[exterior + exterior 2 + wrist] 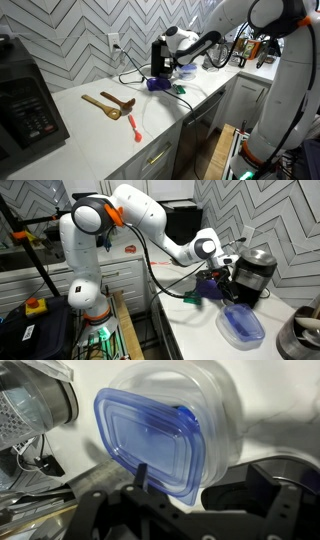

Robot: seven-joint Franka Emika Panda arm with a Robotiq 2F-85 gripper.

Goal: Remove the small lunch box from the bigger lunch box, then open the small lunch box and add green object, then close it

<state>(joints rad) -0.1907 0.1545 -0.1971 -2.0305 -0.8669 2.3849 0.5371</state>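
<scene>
Closest to the wrist camera is the dark hand [185, 505]. Just past it a blue-rimmed lid [150, 445] overlaps a clear rounded tub [215, 400]; that view does not settle which box these belong to. The hand is open, not pinching anything: one slim dark tip stands at the lid's near edge, and no firm grip shows.

In an exterior view the hand hangs right over the big box [157, 84], which sits on the white surface [100, 125]. The green piece [180, 91] lies just beside the big box, toward the surface's front edge. The small box [243, 326] appears to rest well apart from the big box, near a metal pot [300, 340], with its lid lying loose and askew on top.

If that reading holds, the small box is out and the step in hand is opening it. To do that well:

- Come down at one corner of the lid, not its middle.
- Catch only the rim and peel upward slowly, since so light a box will likely lift or skid with the lid.
- Lay the lid flat on the side away from the big box, so the path back to the green piece stays free.
- Pinch the green piece low, as it is tiny.
</scene>
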